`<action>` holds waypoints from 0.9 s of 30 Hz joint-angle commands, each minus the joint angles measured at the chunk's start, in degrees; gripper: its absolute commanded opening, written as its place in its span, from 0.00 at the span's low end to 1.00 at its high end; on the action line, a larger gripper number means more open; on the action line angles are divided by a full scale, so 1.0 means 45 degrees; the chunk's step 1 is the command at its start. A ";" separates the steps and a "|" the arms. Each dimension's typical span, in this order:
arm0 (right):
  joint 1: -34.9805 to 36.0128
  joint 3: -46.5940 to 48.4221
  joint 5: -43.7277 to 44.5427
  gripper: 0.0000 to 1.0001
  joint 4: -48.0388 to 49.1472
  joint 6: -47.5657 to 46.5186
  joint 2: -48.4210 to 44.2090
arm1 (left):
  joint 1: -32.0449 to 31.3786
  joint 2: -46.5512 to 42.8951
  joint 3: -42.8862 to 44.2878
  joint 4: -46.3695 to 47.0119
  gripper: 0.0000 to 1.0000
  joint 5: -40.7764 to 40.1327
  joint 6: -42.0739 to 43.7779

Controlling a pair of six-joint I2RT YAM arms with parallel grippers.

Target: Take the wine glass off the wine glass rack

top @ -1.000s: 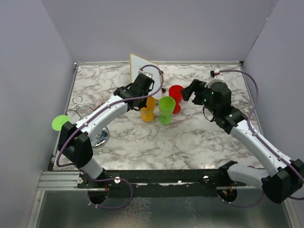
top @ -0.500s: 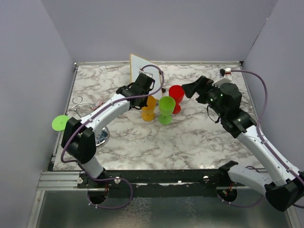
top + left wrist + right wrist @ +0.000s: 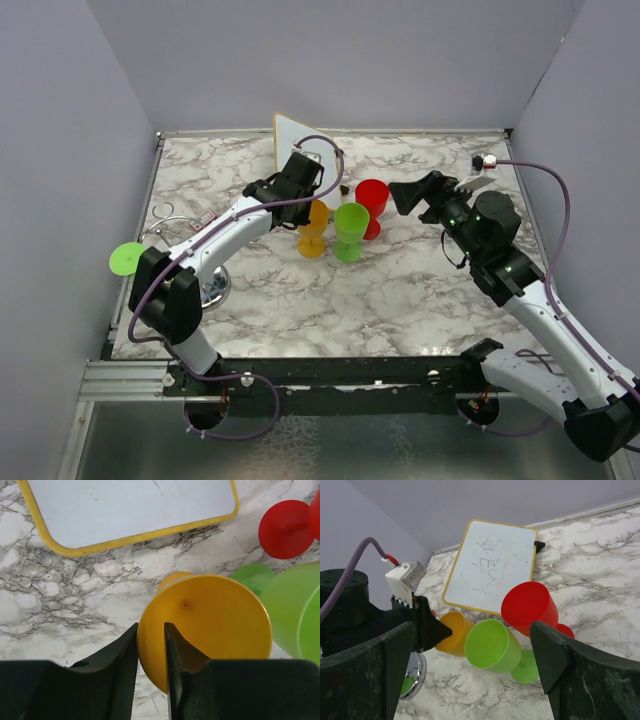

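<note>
Now right end effector (image 3: 418, 192) farther right.

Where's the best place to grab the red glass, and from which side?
Probably take the red glass by its bowl, from the right. It stands upright, and its right side is free toward the open right gripper, while the green glass stands close at its near left.

The left arm (image 3: 215, 245) extends from its base at the near left of the bench (image 3: 400, 290), diagonally forward and to the right. The left end effector (image 3: 151, 630) is slightly open, with one finger on each side of the rim of the orange wine glass (image 3: 210, 625). The right arm (image 3: 530, 290) reaches forward and inward from the near right. The right end effector (image 3: 403, 195) points left with its jaws spread wide, gripping nothing.
</note>
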 commanded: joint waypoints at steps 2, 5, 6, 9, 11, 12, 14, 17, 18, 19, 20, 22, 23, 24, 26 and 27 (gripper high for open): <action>-0.0039 0.0033 -0.0181 1.00 0.0561 -0.0259 -0.0219 | 0.0144 -0.0868 0.0402 0.0038 0.31 0.0520 0.0141; -0.0038 0.0050 -0.0289 1.00 0.0410 -0.0254 -0.0169 | 0.0146 -0.1353 0.0421 -0.0155 0.38 0.0600 0.0151; -0.0038 0.0039 -0.0356 1.00 0.0388 -0.0237 -0.0167 | 0.0164 -0.1558 0.0438 -0.0221 0.41 0.0613 0.0151; -0.0038 0.0033 -0.0656 1.00 0.0362 -0.0235 -0.0152 | 0.0166 -0.2193 0.0626 -0.0524 0.49 0.0644 0.0186; -0.0038 0.0066 -0.0886 1.00 0.0338 -0.0261 -0.0120 | 0.0181 -0.2684 0.0863 -0.0811 0.53 0.0709 0.0209; -0.0038 0.0095 -0.0992 1.00 0.0338 -0.0282 -0.0109 | 0.0168 -0.2967 0.0972 -0.0950 0.55 0.0778 0.0210; -0.0040 0.0129 -0.1354 1.00 0.0406 -0.0396 -0.0051 | 0.0185 -0.3630 0.1149 -0.1151 0.58 0.1035 0.0210; -0.0038 0.0263 -0.2406 1.00 0.0601 -0.0901 0.0165 | 0.0186 -0.4738 0.1380 -0.1426 0.66 0.1352 0.0219; -0.0048 0.0308 -0.2803 1.00 0.0656 -0.0992 0.0298 | 0.0186 -0.5113 0.1466 -0.1540 0.69 0.1332 0.0226; -0.0039 0.0379 -0.3207 1.00 0.0700 -0.1089 0.0417 | 0.0195 -0.5502 0.1550 -0.1664 0.71 0.1305 0.0254; -0.0043 0.0488 -0.3594 1.00 0.0715 -0.1201 0.0573 | 0.0197 -0.5858 0.1604 -0.1787 0.74 0.1292 0.0308; -0.0039 0.0673 -0.4463 1.00 0.0788 -0.1321 0.0927 | 0.0205 -0.6706 0.1670 -0.1976 0.78 0.1286 0.0460; -0.0033 0.0767 -0.5006 1.00 0.0882 -0.1369 0.1115 | 0.0203 -0.7110 0.1646 -0.2009 0.80 0.1251 0.0522; -0.0028 0.0837 -0.5519 1.00 0.1067 -0.1402 0.1276 | 0.0198 -0.7587 0.1626 -0.2045 0.82 0.1159 0.0557; -0.0019 0.0862 -0.6626 1.00 0.1669 -0.1313 0.1580 | 0.0195 -0.8428 0.1579 -0.2064 0.88 0.0969 0.0622; 0.0008 0.0859 -0.7030 1.00 0.2001 -0.1200 0.1707 | 0.0192 -0.8814 0.1593 -0.2067 0.90 0.0884 0.0694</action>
